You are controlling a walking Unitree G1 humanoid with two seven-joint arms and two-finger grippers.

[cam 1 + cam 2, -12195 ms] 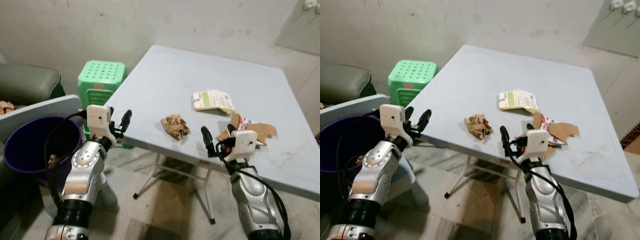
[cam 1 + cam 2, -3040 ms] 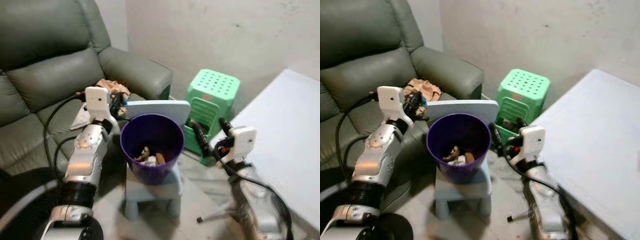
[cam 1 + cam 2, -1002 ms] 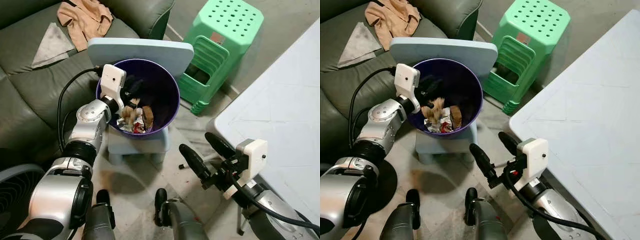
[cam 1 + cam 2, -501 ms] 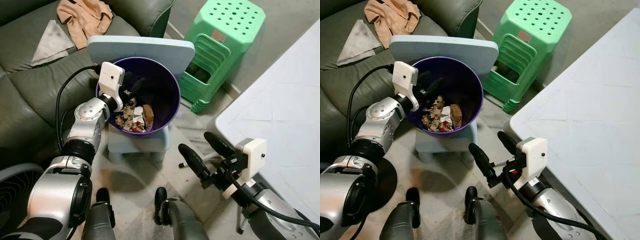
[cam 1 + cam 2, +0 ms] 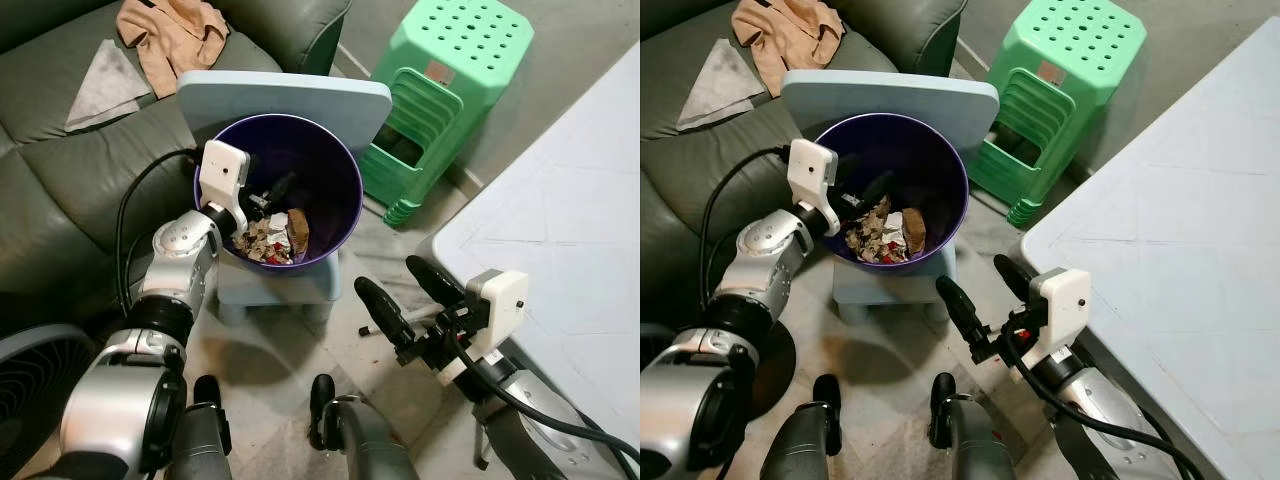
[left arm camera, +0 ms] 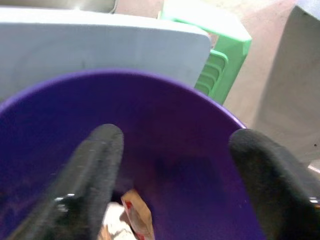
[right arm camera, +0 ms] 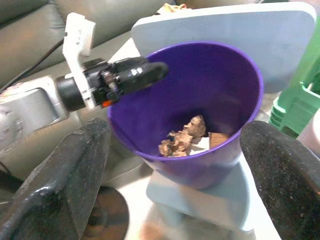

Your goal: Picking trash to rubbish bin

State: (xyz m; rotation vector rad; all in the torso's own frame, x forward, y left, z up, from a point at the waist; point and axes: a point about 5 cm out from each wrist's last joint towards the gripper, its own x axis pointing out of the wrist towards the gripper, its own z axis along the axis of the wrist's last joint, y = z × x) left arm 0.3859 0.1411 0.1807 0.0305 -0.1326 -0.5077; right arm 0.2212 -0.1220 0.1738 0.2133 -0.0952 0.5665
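**What my surroundings are made of**

My arms are brushed silver metal. My left gripper (image 5: 268, 192) has glossy black fingers (image 6: 95, 170). The purple bin (image 5: 342, 205) looks like smooth plastic, crumpled paper trash (image 5: 872, 232) inside. The green stool (image 5: 445, 85) is perforated moulded plastic. The sofa (image 5: 70, 170) is matt grey leather, with soft tan cloth (image 5: 170, 35) on it.

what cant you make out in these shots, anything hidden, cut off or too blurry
- Bottom of the purple bin: in the eye views the left gripper and its near wall cover part of the trash.
- Left wrist view: blurred, so the scraps can't be identified.
- Table: cut off by the right edge.
- Sofa cloth: cut off at the top edge.
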